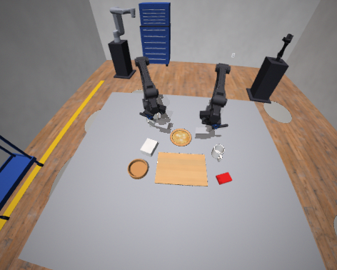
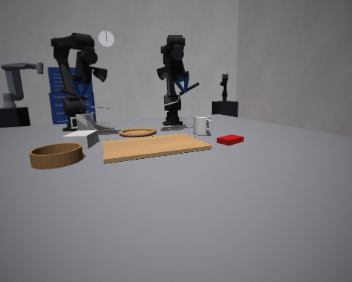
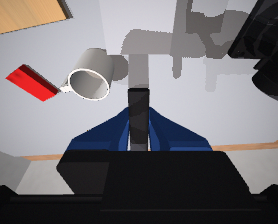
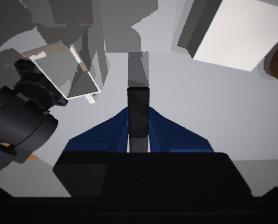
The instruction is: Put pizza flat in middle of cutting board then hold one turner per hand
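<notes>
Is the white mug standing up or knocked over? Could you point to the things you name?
Standing up: the mug [image 1: 218, 152] [image 2: 200, 125] [image 3: 90, 75] has its rim on top and its handle sticking out sideways.

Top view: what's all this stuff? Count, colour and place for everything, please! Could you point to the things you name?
table [image 1: 167, 224] [image 2: 212, 204]: one, grey, centre
pizza [image 1: 180, 137] [image 2: 138, 132]: one, golden, behind board
cutting board [image 1: 181, 168] [image 2: 152, 147] [image 3: 30, 12]: one, tan, mid-table
bowl [image 1: 138, 168] [image 2: 57, 157]: one, brown, beside board
box [image 1: 148, 146] [image 2: 83, 139] [image 4: 235, 37]: one, white, near bowl
mug [image 1: 218, 151] [image 2: 200, 126] [image 3: 95, 67]: one, white, near red block
red block [image 1: 224, 178] [image 2: 230, 139] [image 3: 32, 82]: one, red, beside board
container [image 2: 85, 121] [image 4: 65, 72]: one, greyish, by right arm
cabinet [image 1: 155, 35] [image 2: 56, 107]: one, blue, behind
cart [image 1: 33, 158]: one, blue, picture left
floor line [image 1: 72, 122]: one, yellow, near cart
pedestal arms: two, grey [image 1: 119, 24] [image 2: 16, 85] and black [image 1: 283, 49] [image 2: 224, 86], behind
turners: two, black-handled, left gripper [image 1: 215, 126] [image 2: 182, 86] [image 3: 138, 110] and right gripper [image 1: 149, 117] [image 2: 81, 92] [image 4: 138, 112]
robot arms: two, black, table's rear
</notes>
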You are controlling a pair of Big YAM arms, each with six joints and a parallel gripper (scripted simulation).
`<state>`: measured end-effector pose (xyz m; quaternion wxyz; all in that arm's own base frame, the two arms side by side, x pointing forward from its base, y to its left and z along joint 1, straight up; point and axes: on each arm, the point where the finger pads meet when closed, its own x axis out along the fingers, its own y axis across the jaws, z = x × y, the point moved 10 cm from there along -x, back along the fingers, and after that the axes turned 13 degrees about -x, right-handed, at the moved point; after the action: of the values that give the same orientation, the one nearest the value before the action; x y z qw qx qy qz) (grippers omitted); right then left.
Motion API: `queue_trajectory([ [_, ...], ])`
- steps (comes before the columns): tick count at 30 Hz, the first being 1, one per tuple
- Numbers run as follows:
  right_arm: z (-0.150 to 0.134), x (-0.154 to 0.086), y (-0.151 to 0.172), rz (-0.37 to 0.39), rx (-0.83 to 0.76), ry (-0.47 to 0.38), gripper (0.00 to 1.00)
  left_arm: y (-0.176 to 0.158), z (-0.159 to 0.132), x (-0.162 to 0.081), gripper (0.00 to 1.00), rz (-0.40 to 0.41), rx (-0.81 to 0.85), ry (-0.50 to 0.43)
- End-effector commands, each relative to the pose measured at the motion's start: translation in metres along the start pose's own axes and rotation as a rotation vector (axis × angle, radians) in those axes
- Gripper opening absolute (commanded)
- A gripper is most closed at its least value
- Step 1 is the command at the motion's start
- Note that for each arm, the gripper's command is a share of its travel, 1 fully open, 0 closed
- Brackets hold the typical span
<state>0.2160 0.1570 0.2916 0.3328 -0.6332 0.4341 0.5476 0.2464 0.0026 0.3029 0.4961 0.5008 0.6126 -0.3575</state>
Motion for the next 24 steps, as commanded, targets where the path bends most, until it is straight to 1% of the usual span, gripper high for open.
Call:
queue_trajectory([
  [1, 0.015, -0.041, -0.009, -0.055, 0.083, 0.03, 0.06, 0.002, -0.005, -0.006, 0.06, 0.037, -0.004, -0.011],
  [2, 0.018, -0.044, -0.008, -0.052, 0.086, 0.056, 0.06, -0.005, -0.009, -0.001, 0.06, 0.014, 0.0, -0.003],
  [3, 0.019, -0.045, -0.008, -0.051, 0.071, 0.069, 0.06, -0.007, -0.01, -0.001, 0.06, 0.003, 0.001, 0.0],
  [4, 0.011, -0.034, -0.004, -0.052, 0.023, 0.055, 0.06, -0.005, -0.011, -0.005, 0.06, 0.009, -0.004, -0.002],
  [5, 0.006, -0.023, 0.0, -0.041, 0.008, 0.061, 0.06, -0.003, -0.011, -0.009, 0.06, 0.021, -0.052, -0.008],
  [6, 0.007, -0.017, 0.003, -0.019, 0.037, 0.069, 0.06, 0.001, -0.009, -0.015, 0.06, 0.046, -0.045, -0.016],
  [7, 0.007, -0.028, 0.0, -0.037, 0.043, 0.063, 0.06, -0.003, -0.004, -0.008, 0.06, 0.034, -0.033, -0.012],
  [9, 0.01, -0.017, 0.003, -0.025, 0.036, 0.064, 0.06, 0.0, -0.001, -0.002, 0.06, 0.024, -0.025, -0.009],
  [11, 0.01, -0.017, 0.003, -0.025, 0.036, 0.064, 0.06, 0.0, -0.001, -0.002, 0.06, 0.024, -0.025, -0.009],
  [12, 0.014, -0.026, -0.001, -0.044, 0.033, 0.056, 0.06, 0.0, -0.004, -0.004, 0.06, 0.023, -0.029, -0.009],
  [13, 0.014, -0.022, 0.002, -0.038, 0.032, 0.057, 0.06, -0.002, -0.004, 0.002, 0.06, 0.019, -0.037, -0.007],
  [14, 0.014, -0.024, 0.002, -0.035, 0.027, 0.058, 0.06, -0.002, -0.005, 0.001, 0.06, -0.001, -0.034, -0.003],
  [15, 0.014, -0.023, 0.002, -0.03, 0.026, 0.061, 0.06, 0.0, -0.003, 0.008, 0.06, 0.012, -0.036, -0.008],
  [17, 0.013, -0.022, 0.001, -0.027, 0.032, 0.061, 0.06, -0.001, -0.001, 0.012, 0.06, 0.011, -0.028, -0.005],
  [18, 0.014, -0.006, 0.0, -0.005, 0.033, 0.068, 0.06, -0.001, 0.0, 0.014, 0.06, 0.009, -0.025, -0.004],
  [22, 0.016, 0.001, -0.001, -0.004, 0.033, 0.068, 0.06, -0.001, 0.002, 0.021, 0.06, 0.012, -0.03, -0.005],
  [24, 0.016, 0.001, -0.003, -0.012, 0.034, 0.064, 0.06, -0.003, 0.001, 0.021, 0.06, 0.03, -0.034, -0.012],
])
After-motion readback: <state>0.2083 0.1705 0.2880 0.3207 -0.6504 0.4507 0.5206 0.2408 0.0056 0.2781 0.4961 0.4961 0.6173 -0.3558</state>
